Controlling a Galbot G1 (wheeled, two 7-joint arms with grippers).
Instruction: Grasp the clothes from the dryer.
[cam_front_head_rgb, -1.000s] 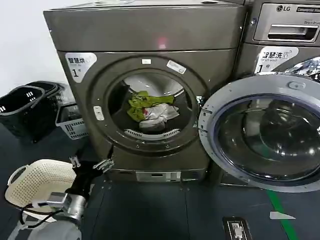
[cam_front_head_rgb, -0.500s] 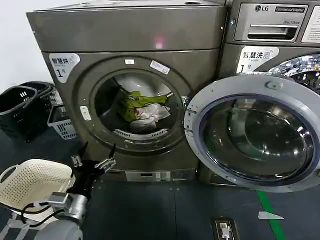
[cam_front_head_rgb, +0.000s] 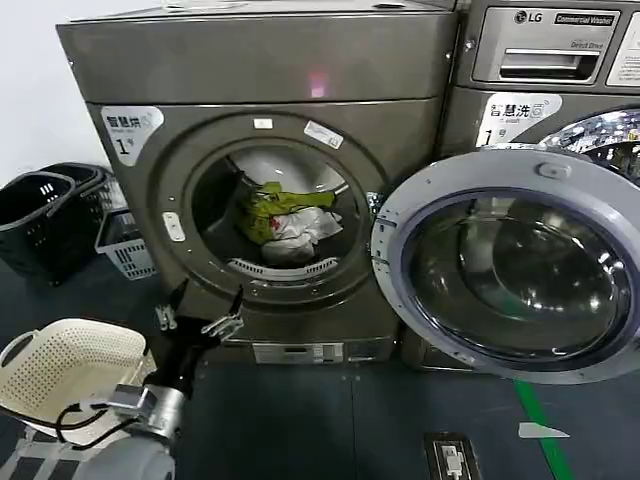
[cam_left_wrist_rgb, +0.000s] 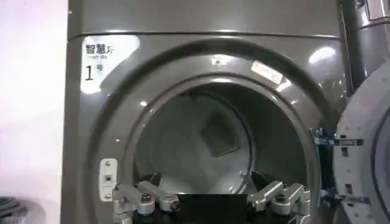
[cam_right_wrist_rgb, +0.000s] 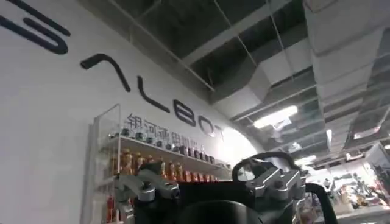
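Deep inside the drum of the bronze-grey metal dryer (cam_front_head_rgb: 260, 200) lie the yellow-green and white fabric clothes (cam_front_head_rgb: 285, 215), while the left gripper (cam_front_head_rgb: 200, 318), fingers apart, hovers below the porthole, seemingly approaching; it must next reach inside

- dryer (cam_front_head_rgb: 300, 75), centre of the frame: bronze-grey, white sticker with a black 1
- clothes (cam_front_head_rgb: 285, 215) in the porthole: yellow-green over white with grey
- door (cam_front_head_rgb: 510, 265), right: chrome rim, dark glass
- basket (cam_front_head_rgb: 65, 365), lower left: cream
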